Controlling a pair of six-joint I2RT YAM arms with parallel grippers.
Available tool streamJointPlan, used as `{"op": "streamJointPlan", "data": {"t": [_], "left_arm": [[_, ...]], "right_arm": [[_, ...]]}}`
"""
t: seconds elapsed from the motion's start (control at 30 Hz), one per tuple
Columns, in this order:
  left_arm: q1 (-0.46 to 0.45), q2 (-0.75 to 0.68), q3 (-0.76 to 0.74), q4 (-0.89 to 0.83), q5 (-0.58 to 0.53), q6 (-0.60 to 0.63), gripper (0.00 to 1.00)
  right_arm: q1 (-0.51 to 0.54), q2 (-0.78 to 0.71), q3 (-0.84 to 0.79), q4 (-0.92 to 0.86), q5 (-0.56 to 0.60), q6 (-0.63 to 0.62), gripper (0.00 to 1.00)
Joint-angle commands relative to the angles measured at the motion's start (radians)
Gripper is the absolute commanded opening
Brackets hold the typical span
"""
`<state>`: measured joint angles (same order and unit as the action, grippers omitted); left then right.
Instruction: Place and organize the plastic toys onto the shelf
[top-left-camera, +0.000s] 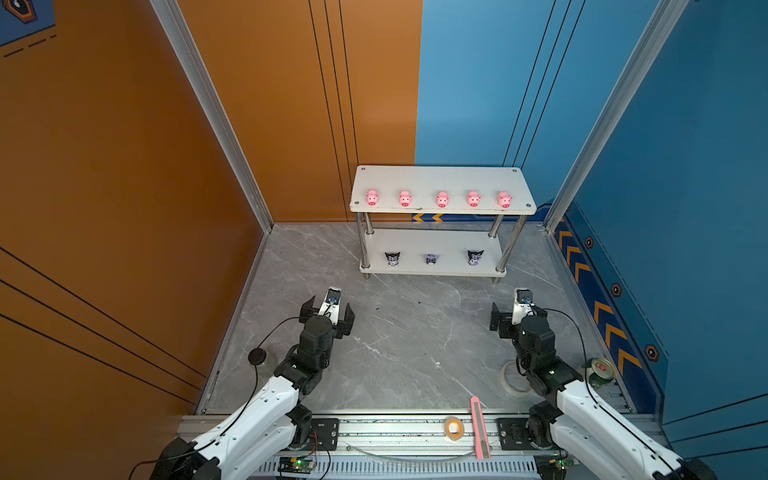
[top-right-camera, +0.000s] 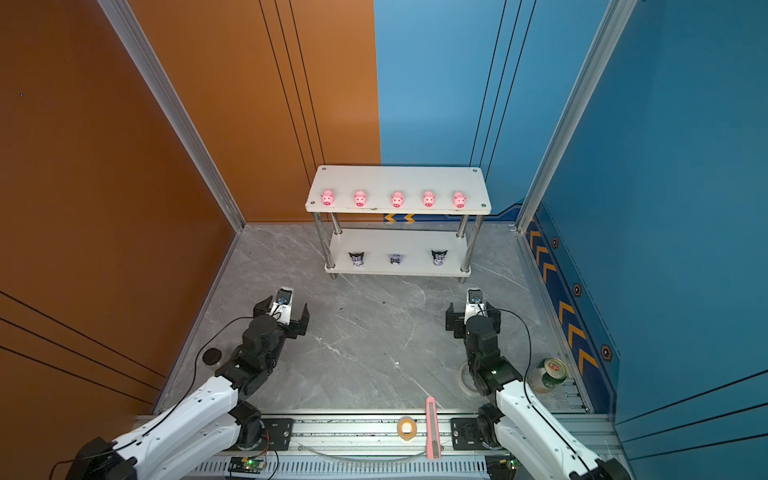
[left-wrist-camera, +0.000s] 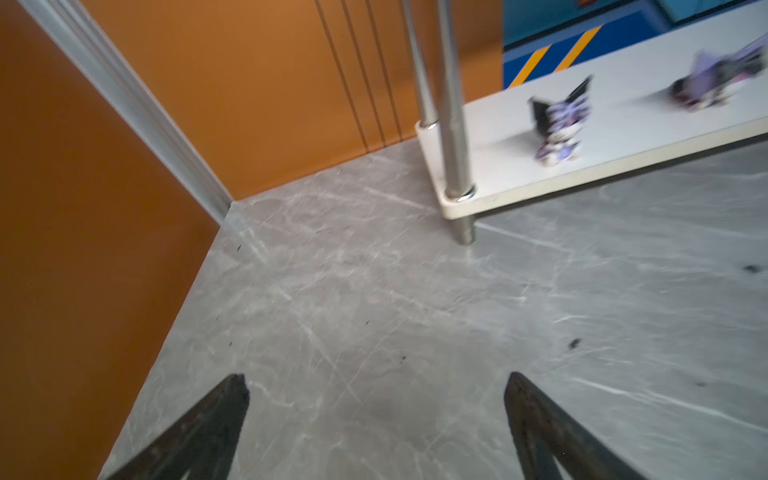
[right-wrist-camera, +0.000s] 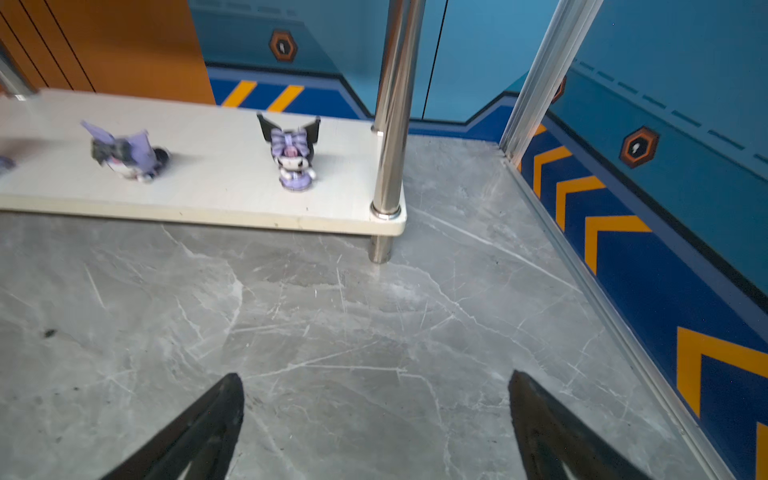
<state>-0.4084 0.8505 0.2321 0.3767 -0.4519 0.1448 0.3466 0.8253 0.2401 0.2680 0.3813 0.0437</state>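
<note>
The shelf (top-left-camera: 440, 178) (top-right-camera: 399, 178) stands at the back of the grey floor. Several pink pig toys (top-left-camera: 443, 199) (top-right-camera: 397, 199) sit in a row along the front of its top board. On its lower board (right-wrist-camera: 208, 187) (left-wrist-camera: 498, 166) are three black-eared purple figurines: left (top-left-camera: 392, 259) (left-wrist-camera: 559, 120), middle (top-left-camera: 431, 259) (right-wrist-camera: 124, 153), right (top-left-camera: 475, 257) (right-wrist-camera: 293, 153). The middle one looks tipped over and is blurred. My left gripper (top-left-camera: 329, 305) (left-wrist-camera: 379, 378) and right gripper (top-left-camera: 517, 313) (right-wrist-camera: 375, 375) hang open and empty over bare floor in front of the shelf.
A long pink utility knife (top-left-camera: 478, 428) and a tape roll (top-left-camera: 454, 428) lie on the front rail. A clear tape ring (top-left-camera: 513, 378) and a can (top-left-camera: 601, 371) sit by the right arm. A black disc (top-left-camera: 257, 356) lies at the left wall.
</note>
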Motion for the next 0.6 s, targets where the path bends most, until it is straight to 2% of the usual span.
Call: {"op": "streamJointPlan", "data": {"t": [0.0, 0.03, 0.13, 0.27, 0.33, 0.4, 0.47, 0.5, 0.53, 0.57], "left_arm": [[0.092, 0.068, -0.052, 0.164, 0.115, -0.041, 0.98], [0.122, 0.102, -0.061, 0.203, 0.143, -0.057, 0.98], [0.176, 0.212, -0.027, 0.248, 0.211, -0.073, 0.98], [0.206, 0.399, 0.044, 0.365, 0.256, -0.027, 0.98], [0.22, 0.484, 0.078, 0.432, 0.274, -0.01, 0.98], [0.227, 0.554, 0.12, 0.426, 0.254, 0.017, 0.98], [0.275, 0.616, 0.119, 0.518, 0.255, -0.023, 0.98], [0.312, 0.603, 0.116, 0.487, 0.295, -0.064, 0.98], [0.362, 0.62, 0.086, 0.541, 0.399, -0.088, 0.98], [0.394, 0.679, 0.044, 0.679, 0.446, -0.109, 0.98]], "right_arm": [[-0.011, 0.137, -0.015, 0.174, 0.092, -0.018, 1.0], [-0.011, 0.176, 0.02, 0.14, 0.115, 0.0, 1.0], [-0.033, 0.281, 0.036, 0.257, 0.118, -0.027, 1.0], [-0.072, 0.403, 0.041, 0.434, 0.129, -0.1, 1.0], [-0.1, 0.447, 0.039, 0.51, 0.069, -0.126, 1.0], [-0.129, 0.482, 0.032, 0.583, -0.002, -0.13, 1.0], [-0.18, 0.545, 0.007, 0.703, -0.138, -0.115, 1.0], [-0.192, 0.603, -0.005, 0.777, -0.136, -0.106, 1.0], [-0.215, 0.678, -0.019, 0.862, -0.142, -0.08, 1.0], [-0.24, 0.758, -0.023, 0.993, -0.163, -0.06, 1.0]]}}
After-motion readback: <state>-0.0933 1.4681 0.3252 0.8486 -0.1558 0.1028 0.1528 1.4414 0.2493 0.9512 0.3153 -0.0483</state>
